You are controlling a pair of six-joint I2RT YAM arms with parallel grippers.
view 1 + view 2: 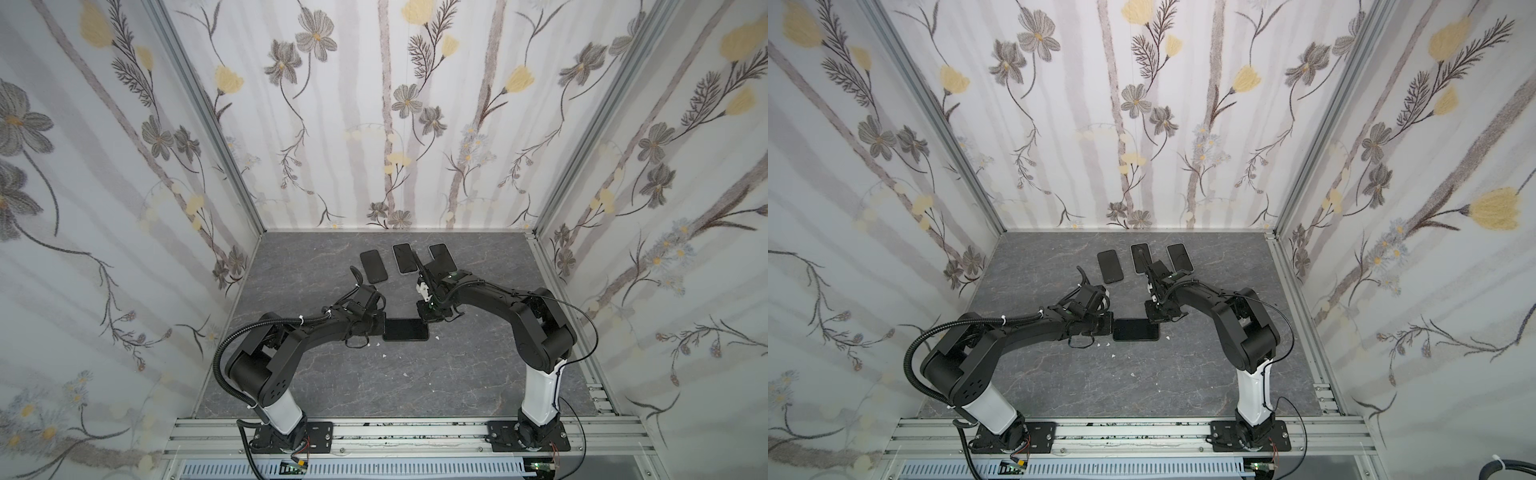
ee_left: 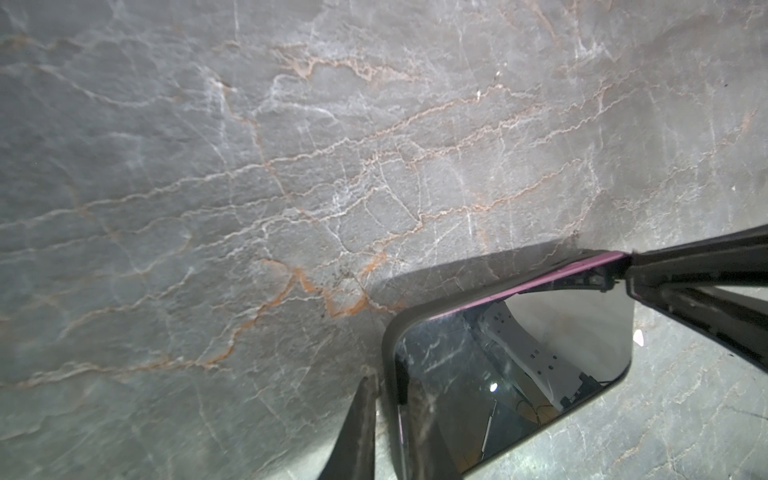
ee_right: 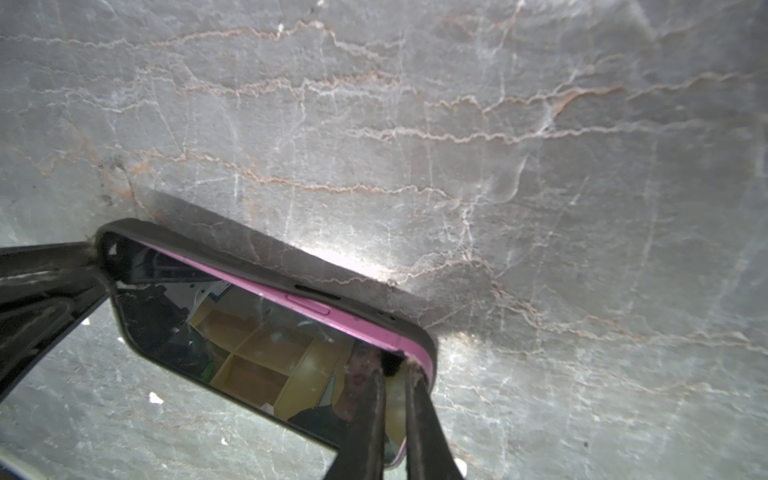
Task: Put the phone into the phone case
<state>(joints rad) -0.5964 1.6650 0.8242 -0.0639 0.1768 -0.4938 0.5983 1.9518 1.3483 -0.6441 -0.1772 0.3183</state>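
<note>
The phone has a dark screen and pink sides. It lies flat mid-table inside the dark grey phone case. Its pink edge stands a little above the case wall along one long side. My left gripper is slightly open at the case's short end, one finger outside the wall and one over the screen. My right gripper is shut, with its tips resting on the phone's far corner at the other end.
Three more dark phones lie in a row near the back wall, just beyond the right arm's wrist. Small white specks dot the grey marbled table. Papered walls close in three sides.
</note>
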